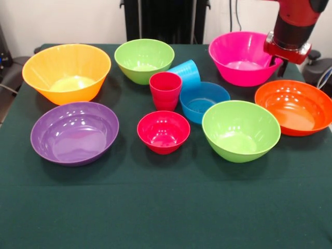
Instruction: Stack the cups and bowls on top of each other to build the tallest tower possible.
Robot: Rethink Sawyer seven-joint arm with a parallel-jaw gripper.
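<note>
A dark green cloth covers the table (166, 207), and its near half lies bare right up to the front edge. Behind the table's far edge is a pale wall with a black upright stand (165, 21) at the middle, and dark shapes sit off both far corners.

Nearest the front edge are the purple bowl (74, 133) toward the left edge, the small red bowl (163, 132) at the middle, and a lime green bowl (241, 130) to its right. All are glossy, round and open side up.

Just behind the small red bowl the red cup (165, 91) stands upright, ribbed and tapering to its base. The small blue bowl (204, 101) sits beside it on the right, its rim close to the near green bowl. The sky-blue cup (185, 73) lies tilted on its side behind these two, between the red cup and the blue bowl; whether it touches them I cannot tell. The three are grouped together, not stacked.

The orange bowl (294, 107) is at the right edge. Further back, the yellow-orange bowl (67, 72) fills the far left corner, the second lime green bowl (144, 60) is at the middle of the far edge, and the pink bowl (245, 57) is toward the far right.

The red and black arm (293, 28) comes down over the pink bowl's right rim; the gripper's fingers are hidden, so I cannot tell their state.
</note>
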